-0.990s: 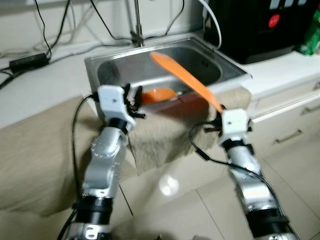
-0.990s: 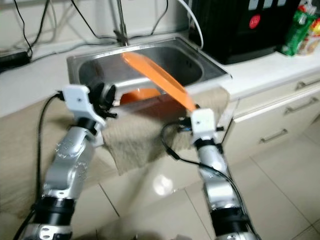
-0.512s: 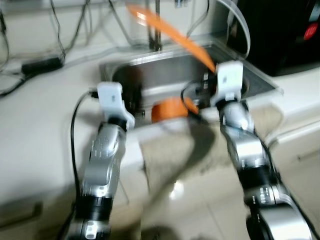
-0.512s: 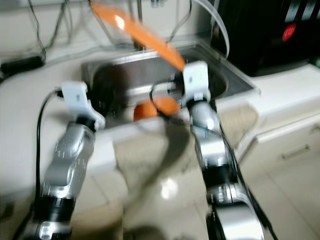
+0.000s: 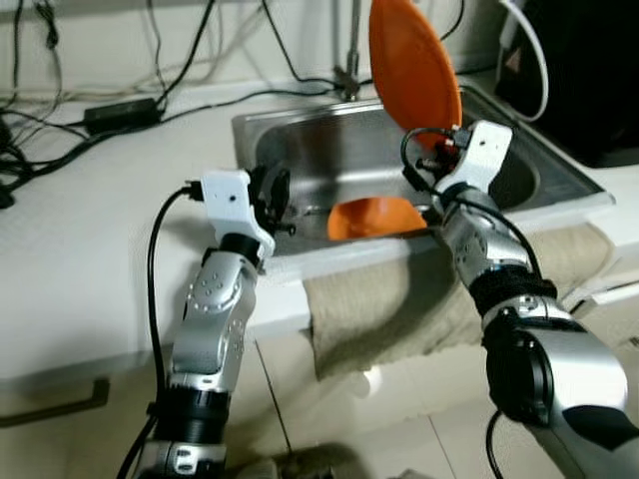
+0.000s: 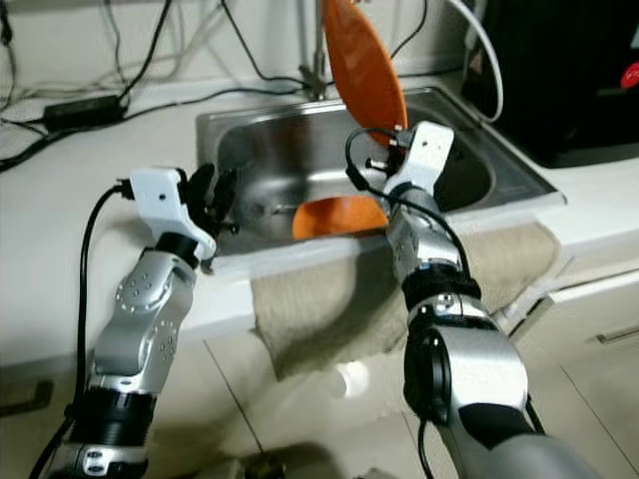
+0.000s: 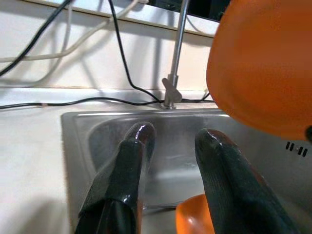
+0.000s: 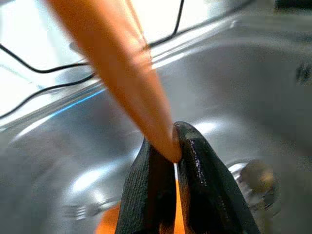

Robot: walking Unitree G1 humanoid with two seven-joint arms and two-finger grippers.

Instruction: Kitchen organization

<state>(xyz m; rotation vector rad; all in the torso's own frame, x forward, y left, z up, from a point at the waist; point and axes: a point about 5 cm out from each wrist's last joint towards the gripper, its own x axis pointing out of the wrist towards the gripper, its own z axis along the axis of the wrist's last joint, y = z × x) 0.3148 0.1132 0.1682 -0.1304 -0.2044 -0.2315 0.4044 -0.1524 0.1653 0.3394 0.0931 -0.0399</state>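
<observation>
Pinching the rim of an orange plate [image 5: 414, 65] in the right end effector [image 8: 168, 146], fingers clamped tight on its edge, holding it upright over the sink [image 5: 300, 150]. Hovering at the sink's 9 o'clock rim: the left end effector [image 7: 170, 146], fingers parted, gripping nothing. Lying in the basin toward 6 o'clock: an orange bowl [image 5: 374, 217]. Draping over the tabletop [image 5: 90, 220] edge: a beige towel [image 5: 389, 309].
</observation>
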